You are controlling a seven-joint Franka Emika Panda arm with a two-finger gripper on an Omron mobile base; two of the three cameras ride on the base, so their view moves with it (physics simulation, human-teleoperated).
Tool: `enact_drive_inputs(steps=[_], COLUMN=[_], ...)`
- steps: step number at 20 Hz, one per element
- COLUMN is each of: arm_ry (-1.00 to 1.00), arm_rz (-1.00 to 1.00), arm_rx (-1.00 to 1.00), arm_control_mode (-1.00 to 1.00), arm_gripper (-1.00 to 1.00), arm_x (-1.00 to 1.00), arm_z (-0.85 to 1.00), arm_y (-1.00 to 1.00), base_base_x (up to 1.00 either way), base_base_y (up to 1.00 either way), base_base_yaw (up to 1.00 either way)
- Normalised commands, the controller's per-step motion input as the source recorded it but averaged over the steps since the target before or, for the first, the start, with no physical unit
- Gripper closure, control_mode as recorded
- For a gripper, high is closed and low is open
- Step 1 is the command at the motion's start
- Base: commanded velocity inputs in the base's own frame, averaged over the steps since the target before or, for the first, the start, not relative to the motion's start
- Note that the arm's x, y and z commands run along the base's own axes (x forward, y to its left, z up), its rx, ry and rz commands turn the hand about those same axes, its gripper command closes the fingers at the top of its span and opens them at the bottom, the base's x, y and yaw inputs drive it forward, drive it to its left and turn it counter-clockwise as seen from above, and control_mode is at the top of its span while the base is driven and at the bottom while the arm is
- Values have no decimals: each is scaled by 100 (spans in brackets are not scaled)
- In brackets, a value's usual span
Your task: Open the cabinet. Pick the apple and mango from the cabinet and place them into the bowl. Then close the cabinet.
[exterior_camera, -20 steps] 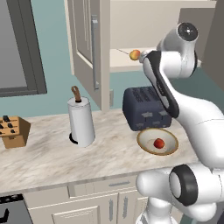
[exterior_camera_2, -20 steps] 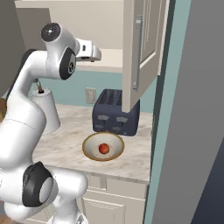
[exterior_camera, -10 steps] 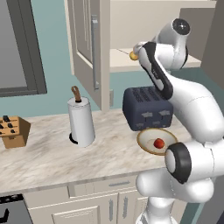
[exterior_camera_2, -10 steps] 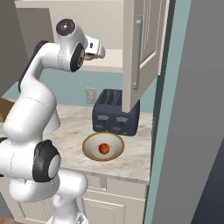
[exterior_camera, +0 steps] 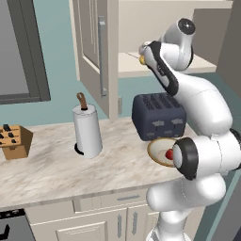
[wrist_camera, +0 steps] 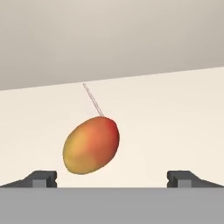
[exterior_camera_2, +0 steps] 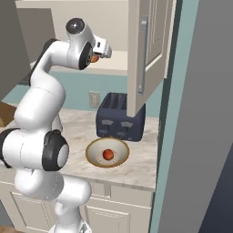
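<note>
The cabinet [exterior_camera: 101, 52] stands open, both doors swung out, and the arm reaches up to its shelf. The step in hand is the second pick: the apple [exterior_camera_2: 108, 154] already lies in the bowl [exterior_camera_2: 92, 157] on the countertop [exterior_camera: 52, 160], just in front of the toaster [exterior_camera: 157, 115], while the mango [wrist_camera: 91, 145] sits on the shelf. The gripper [wrist_camera: 111, 177] has its fingers spread wide and empty, the mango lying ahead and toward the left finger (whether it is within reach yet I cannot tell from this angle). The next move likely calls for shifting the hand to centre the fruit, then easing forward before closing. The shelf around the mango is bare, with free space on both sides. The shelf's front edge and the open right door [exterior_camera_2: 145, 54] bound the way back out, so a straight withdrawal looks safest.
</note>
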Motion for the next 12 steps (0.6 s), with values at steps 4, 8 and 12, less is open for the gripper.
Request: enact_drive_inputs(steps=[4, 8, 12], arm_ry=[5, 5, 8], arm_rz=[0, 0, 0], arm_rx=[1, 0, 1], arm_control_mode=[-100, -100, -100], arm_gripper=[-100, -100, -100], arm_x=[54, 49, 45], arm_z=[-2, -6, -17], arm_y=[13, 7, 10], base_base_x=[0, 0, 0], base_base_y=[0, 0, 0], base_base_yaw=[0, 0, 0])
